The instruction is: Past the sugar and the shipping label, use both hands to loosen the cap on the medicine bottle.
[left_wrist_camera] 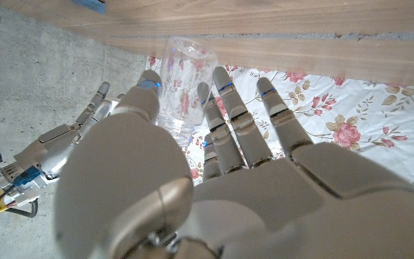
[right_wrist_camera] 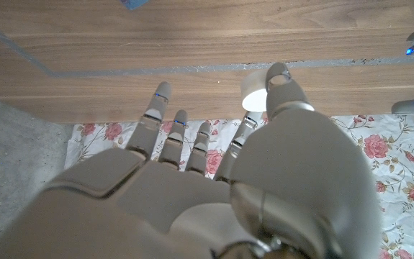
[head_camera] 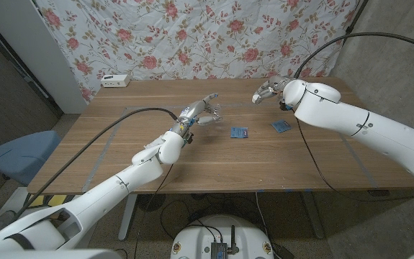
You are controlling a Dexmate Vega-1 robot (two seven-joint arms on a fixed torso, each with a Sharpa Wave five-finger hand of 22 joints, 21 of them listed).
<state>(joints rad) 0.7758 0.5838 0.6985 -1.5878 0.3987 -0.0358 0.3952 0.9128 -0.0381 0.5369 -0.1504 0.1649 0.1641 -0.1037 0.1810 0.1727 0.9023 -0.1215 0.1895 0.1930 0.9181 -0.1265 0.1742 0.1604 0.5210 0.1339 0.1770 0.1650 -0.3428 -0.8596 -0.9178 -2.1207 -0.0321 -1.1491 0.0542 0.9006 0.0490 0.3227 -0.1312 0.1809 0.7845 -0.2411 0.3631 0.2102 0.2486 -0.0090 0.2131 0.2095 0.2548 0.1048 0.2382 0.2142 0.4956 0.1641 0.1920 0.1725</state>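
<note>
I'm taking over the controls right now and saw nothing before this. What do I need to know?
Left hand: grips the clear bottle between thumb and fingers, past mid-table.
Right hand: raised near the far edge, apparently pinching the white cap.
Two blue packets lie on the table between the hands, nearer the robot.
Done: the cap looks already off, since the hands are apart.
Left: probably only setting both down; check the cap first.
</note>
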